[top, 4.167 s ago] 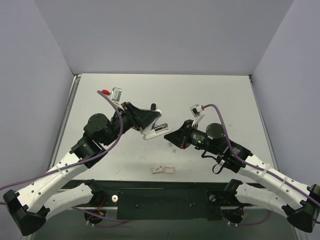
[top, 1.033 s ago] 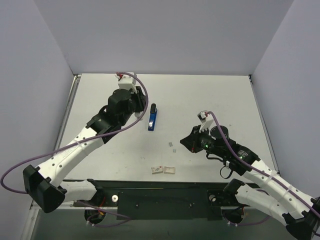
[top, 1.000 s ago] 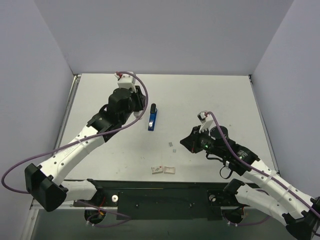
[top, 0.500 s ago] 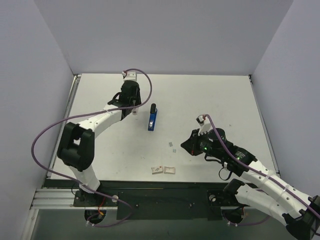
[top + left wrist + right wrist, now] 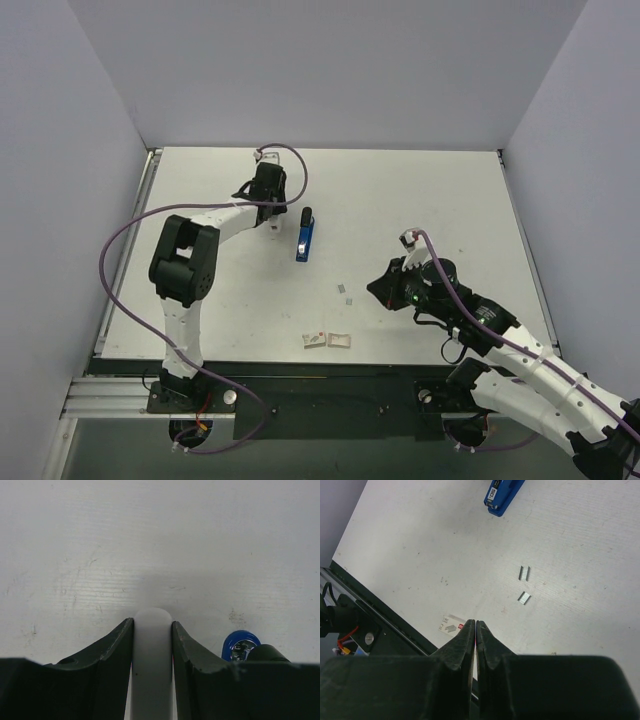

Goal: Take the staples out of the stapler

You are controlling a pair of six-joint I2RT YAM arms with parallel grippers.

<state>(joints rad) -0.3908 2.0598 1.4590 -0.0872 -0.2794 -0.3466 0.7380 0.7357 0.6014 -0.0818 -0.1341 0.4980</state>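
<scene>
- Two parts of small white staple box with red marks [image 5: 340, 340] on grey table [image 5: 430, 200], by near edge.
- Right gripper [image 5: 476, 625]: fingers pressed together, empty, raised above table at 3 o'clock of staples.
- Two short silvery staple strips [image 5: 524, 573]: loose on table, near each other, at 5 o'clock of stapler, apart from it.
- Small blue stapler with black far end [image 5: 304, 238]: flat on table, long axis 12-to-6.
- Left gripper [image 5: 152, 622]: at 10 o'clock of stapler, just beside it, pinching white round-ended bar [image 5: 152, 645].

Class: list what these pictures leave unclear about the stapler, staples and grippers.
Left wrist: stapler mostly hidden behind the left gripper.
Top: staples too small to count.
All views: stapler's inside not visible.
Right wrist: right gripper covers part of the staple box.
</scene>
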